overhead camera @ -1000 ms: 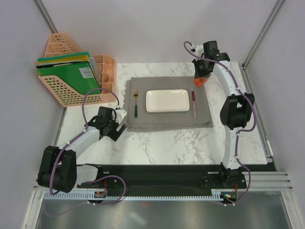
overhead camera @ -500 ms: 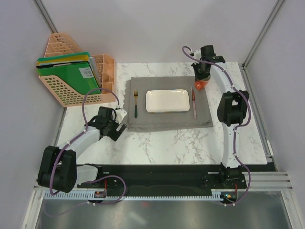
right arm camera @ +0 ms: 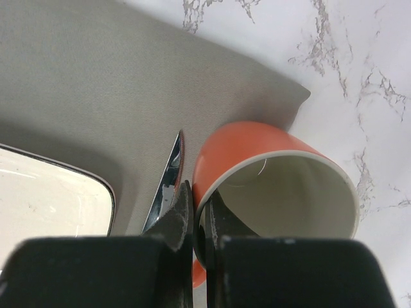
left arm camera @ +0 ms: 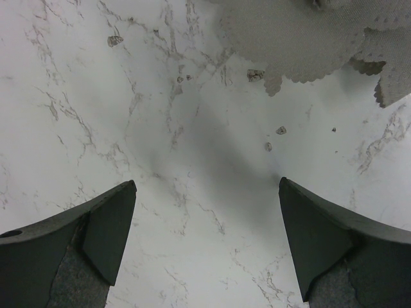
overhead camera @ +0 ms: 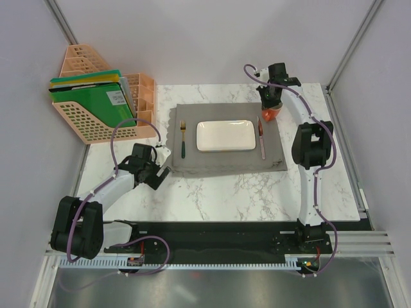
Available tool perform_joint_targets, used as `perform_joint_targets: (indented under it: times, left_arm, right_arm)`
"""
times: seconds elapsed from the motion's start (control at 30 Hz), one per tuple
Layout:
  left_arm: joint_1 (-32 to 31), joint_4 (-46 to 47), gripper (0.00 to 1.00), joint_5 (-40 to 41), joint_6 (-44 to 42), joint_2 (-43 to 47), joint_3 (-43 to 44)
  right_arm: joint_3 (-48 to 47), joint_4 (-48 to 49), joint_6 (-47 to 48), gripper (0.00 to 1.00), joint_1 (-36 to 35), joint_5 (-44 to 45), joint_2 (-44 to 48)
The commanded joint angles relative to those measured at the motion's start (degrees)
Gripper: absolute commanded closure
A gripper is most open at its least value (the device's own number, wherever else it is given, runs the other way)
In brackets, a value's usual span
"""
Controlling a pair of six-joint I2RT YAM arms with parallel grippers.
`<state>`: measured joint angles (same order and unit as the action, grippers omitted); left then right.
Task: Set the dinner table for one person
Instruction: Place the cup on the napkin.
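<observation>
Nearest, the left fingers (left arm camera: 112,224) hang spread wide and empty over the white marble-patterned surface (overhead camera: 225,192) with grey veins. They are just beside the rumpled near-left corner of the grey scallop-edged fabric placemat (overhead camera: 225,163).

Farther in, three things lie on that mat. The white rectangular plate (overhead camera: 225,136) sits at its middle, the gold-tined fork with a dark handle (overhead camera: 183,140) lies to the plate's left, and the slim silver-bladed knife (overhead camera: 261,138) lies to its right.

At the mat's far right corner, the right fingers (right arm camera: 182,218) are clenched on the wall of the orange cup with a white inside (right arm camera: 257,147). One finger is inside the rim and one outside. The cup hangs just beside the knife's tip, and I cannot tell whether its base touches the mat.

Several things could go wrong from here:
- The pinch on a thin, smooth rim is narrow, so the cup could swing or slip out.
- If released here, the cup could land on the knife tip or straddle the mat's edge, then tip over.
- If the left fingers move toward the lifted mat corner, they could snag the fabric and drag the whole setting askew.

The marble surface, the table being set, fills the cell from the black rail at the arm bases to the far wall. It shows bare on every side of the mat. A peach plastic lattice file rack holding green folders (overhead camera: 96,96) stands at the surface's far left. Plain pale grey walls close the cell in, with metal posts at the far corners.
</observation>
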<state>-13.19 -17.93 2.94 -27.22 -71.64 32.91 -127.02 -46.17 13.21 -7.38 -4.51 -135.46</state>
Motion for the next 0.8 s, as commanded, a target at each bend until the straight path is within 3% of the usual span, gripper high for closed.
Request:
perform_joint_targets:
  times: [0.0, 0.1, 0.2, 0.27, 0.33, 0.37, 0.77]
  left_arm:
    - [0.4, 0.4, 0.01, 0.1, 0.9, 0.3, 0.1]
    - [0.4, 0.4, 0.01, 0.0, 0.9, 0.2, 0.0]
    - [0.4, 0.4, 0.01, 0.0, 0.8, 0.1, 0.1]
    - [0.4, 0.4, 0.01, 0.0, 0.9, 0.2, 0.1]
    - [0.4, 0.4, 0.01, 0.0, 0.8, 0.1, 0.0]
    - [0.4, 0.4, 0.01, -0.2, 0.8, 0.1, 0.0]
    - [0.4, 0.0, 0.01, -0.8, 0.7, -0.3, 0.1]
  right_arm:
    - [2.4, 3.9, -0.1, 1.0, 0.3, 0.6, 0.5]
    - [3.2, 4.2, -0.2, 0.98, 0.3, 0.1, 1.3]
    - [3.4, 4.4, -0.1, 0.87, 0.3, 0.4, 2.0]
    - [3.7, 4.3, 0.1, 0.73, 0.3, 0.3, 2.5]
    - [4.3, 4.7, 0.2, 0.43, 0.3, 0.4, 3.4]
    - [5.0, 4.8, 0.3, 0.39, 0.3, 0.4, 3.7]
    - [5.2, 5.8, 0.6, 0.32, 0.3, 0.8, 6.5]
